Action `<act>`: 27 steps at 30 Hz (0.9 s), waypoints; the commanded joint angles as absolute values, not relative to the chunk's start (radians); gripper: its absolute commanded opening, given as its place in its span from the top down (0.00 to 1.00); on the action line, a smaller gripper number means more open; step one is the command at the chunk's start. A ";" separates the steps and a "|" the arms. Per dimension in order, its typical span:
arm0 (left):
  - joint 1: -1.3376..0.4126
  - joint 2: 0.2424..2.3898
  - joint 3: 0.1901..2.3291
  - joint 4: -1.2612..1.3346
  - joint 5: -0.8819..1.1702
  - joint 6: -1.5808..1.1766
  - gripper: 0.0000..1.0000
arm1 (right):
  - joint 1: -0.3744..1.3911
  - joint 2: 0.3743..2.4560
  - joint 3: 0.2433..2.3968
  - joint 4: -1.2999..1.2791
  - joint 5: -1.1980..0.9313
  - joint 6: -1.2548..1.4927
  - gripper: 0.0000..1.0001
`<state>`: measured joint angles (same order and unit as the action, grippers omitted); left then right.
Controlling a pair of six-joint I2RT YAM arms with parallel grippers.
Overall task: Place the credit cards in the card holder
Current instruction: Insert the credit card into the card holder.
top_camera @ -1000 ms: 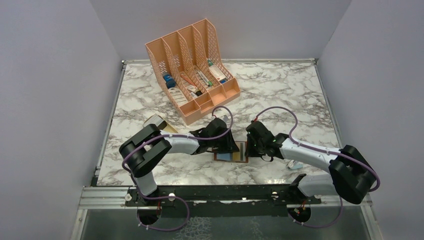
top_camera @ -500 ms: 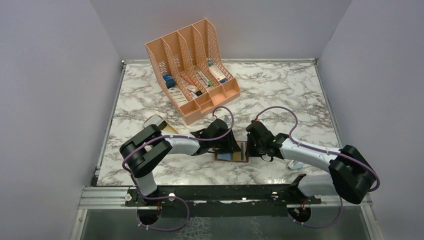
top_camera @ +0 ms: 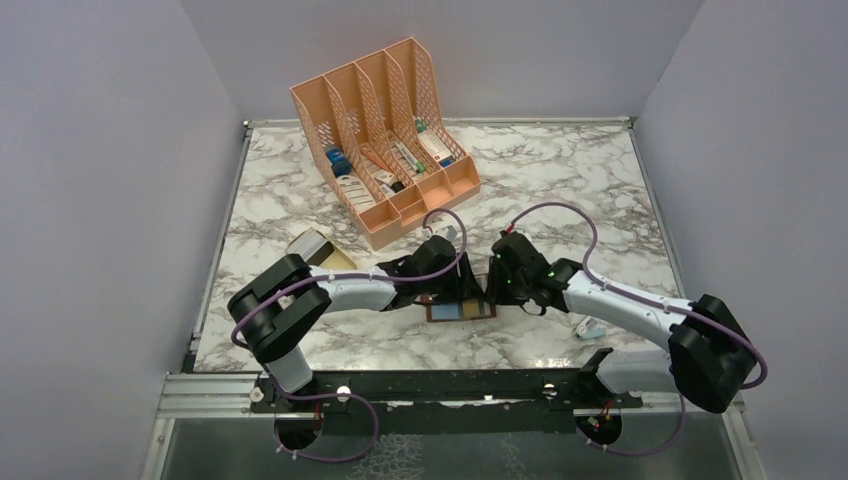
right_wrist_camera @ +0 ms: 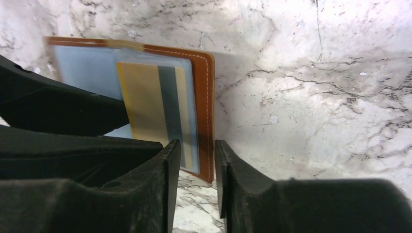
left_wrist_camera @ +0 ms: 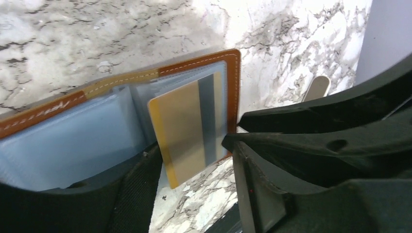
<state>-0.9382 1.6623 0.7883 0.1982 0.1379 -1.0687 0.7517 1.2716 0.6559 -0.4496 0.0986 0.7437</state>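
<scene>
Right wrist: yellow card (right_wrist_camera: 145, 104) almost fully seated in card holder (right_wrist_camera: 208, 97) pocket. Right gripper (right_wrist_camera: 195, 145) narrow, empty; left gripper (left_wrist_camera: 187, 155) wider, empty. Your next move: open and lift away.

The card holder (left_wrist_camera: 234, 82) was made of brown leather-like material, its pockets (left_wrist_camera: 73, 141) of clear glossy plastic. The yellow card (left_wrist_camera: 182, 131) was seen as smooth plastic. The table (right_wrist_camera: 316, 73) was finished as glossy marble.
</scene>
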 commanded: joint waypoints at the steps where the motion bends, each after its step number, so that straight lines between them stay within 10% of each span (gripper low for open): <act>1: -0.945 1.631 0.821 0.135 0.087 -1.054 0.40 | 0.753 1.232 0.710 -0.467 0.061 0.738 0.63; 9: -0.927 1.564 0.857 0.035 0.030 -1.015 0.34 | 0.753 1.205 0.709 -0.482 0.057 0.763 0.49; 27: -0.810 1.342 1.067 -0.499 -0.316 -0.416 0.39 | 0.759 1.192 0.731 -0.396 -0.094 0.756 0.51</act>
<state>-0.8425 1.4063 1.0080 -0.3058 -0.1513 -0.6937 0.7490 1.1973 0.7059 -0.4583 -0.0269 0.7551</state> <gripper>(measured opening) 0.617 0.501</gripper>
